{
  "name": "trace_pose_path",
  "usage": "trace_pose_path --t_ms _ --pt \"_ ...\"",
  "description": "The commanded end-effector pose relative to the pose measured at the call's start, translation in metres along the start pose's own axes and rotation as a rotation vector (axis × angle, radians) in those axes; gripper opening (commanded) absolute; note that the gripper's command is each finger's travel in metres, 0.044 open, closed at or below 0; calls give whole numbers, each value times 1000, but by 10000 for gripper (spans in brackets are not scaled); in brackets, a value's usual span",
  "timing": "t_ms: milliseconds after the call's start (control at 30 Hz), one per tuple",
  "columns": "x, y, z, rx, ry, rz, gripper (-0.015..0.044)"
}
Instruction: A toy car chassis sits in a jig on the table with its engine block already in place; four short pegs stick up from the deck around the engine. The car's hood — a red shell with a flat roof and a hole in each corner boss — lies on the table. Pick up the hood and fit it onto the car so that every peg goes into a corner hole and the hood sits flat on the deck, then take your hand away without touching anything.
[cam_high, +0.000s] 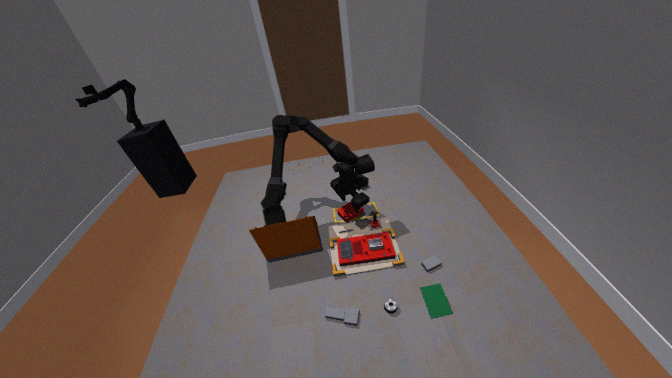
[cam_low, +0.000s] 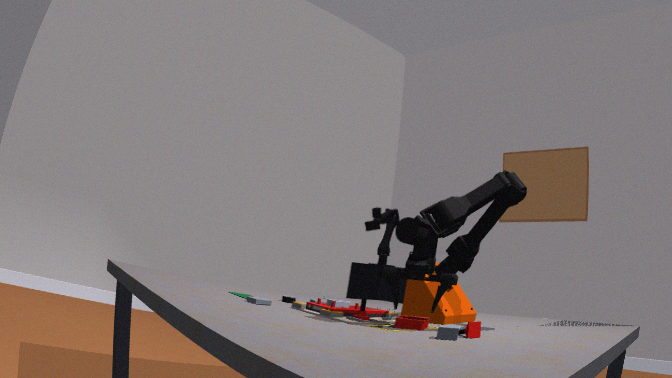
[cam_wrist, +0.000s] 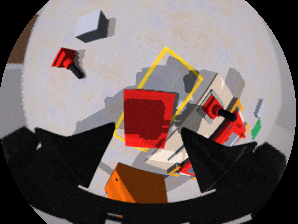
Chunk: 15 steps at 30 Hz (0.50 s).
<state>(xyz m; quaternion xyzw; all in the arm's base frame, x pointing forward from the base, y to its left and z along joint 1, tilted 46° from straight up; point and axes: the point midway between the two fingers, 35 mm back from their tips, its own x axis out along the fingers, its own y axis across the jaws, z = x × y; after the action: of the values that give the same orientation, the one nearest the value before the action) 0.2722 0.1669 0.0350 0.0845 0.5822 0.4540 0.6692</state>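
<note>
Partly hood (cam_high: 346, 213) behind gripper (cam_high: 356, 204)

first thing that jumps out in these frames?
The black arm bent over the table, its open gripper poised above the red hood, which lies inside a yellow outline. Just beside that, the red car chassis sits in its orange-cornered jig, with small grey blocks and a green plate scattered nearer the camera.

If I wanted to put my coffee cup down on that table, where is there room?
Bare patches: the near end of the table, below the grey block pair, and the right side beyond the green card. It is crowded around the red car, the hood under the open pincer, and the brown board.
</note>
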Motion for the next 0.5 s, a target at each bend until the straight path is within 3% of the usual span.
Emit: trace_pose_path --t_ms 0,467 --pt "4 1 -2 6 4 5 440" --pt "14 2 -3 7 4 6 440"
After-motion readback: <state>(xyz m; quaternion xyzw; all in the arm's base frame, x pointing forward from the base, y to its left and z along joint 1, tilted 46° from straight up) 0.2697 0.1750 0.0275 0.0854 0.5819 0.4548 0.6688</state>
